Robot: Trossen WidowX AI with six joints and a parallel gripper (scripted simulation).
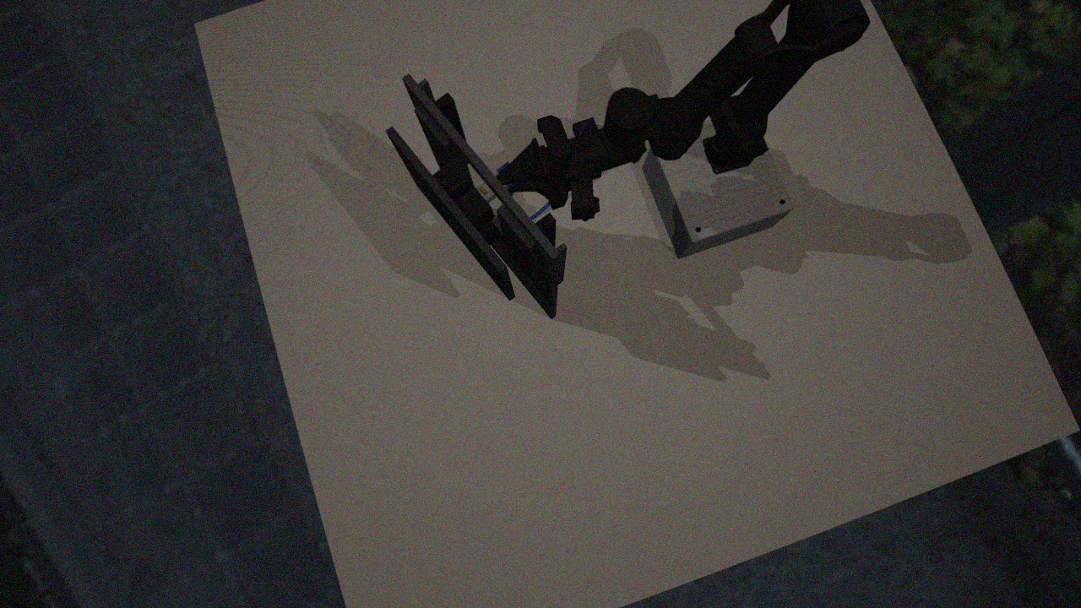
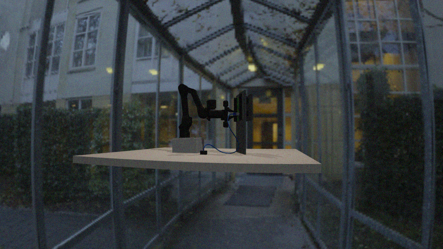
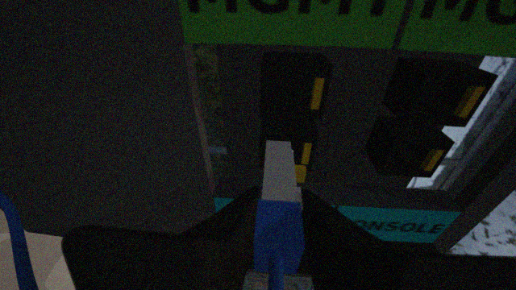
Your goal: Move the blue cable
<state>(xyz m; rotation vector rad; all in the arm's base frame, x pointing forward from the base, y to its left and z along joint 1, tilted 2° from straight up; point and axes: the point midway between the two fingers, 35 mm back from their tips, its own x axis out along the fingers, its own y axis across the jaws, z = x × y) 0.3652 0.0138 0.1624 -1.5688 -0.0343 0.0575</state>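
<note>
My gripper (image 1: 504,176) (image 2: 233,113) (image 3: 279,195) is shut on the blue plug (image 3: 279,234), one dark finger on each side. The plug's pale grey front (image 3: 278,173) points at the lower opening of the left port column in the wrist view. It overlaps that opening; whether its tip is inside is unclear. A teal CONSOLE label (image 3: 403,225) is below, partly behind the right finger, and a green MGMT label (image 3: 282,32) is above. The blue cable (image 1: 540,210) (image 2: 232,130) (image 3: 18,242) hangs from the plug. I cannot tell which server this is.
The dark upright rack panel (image 1: 529,260) (image 2: 241,136) stands on the table (image 1: 605,469) (image 2: 154,158). A second port column (image 3: 411,145) is to the right in the wrist view. A grey box (image 1: 733,208) (image 2: 187,145) is under the arm. A small black block (image 2: 203,152) holds the cable's far end.
</note>
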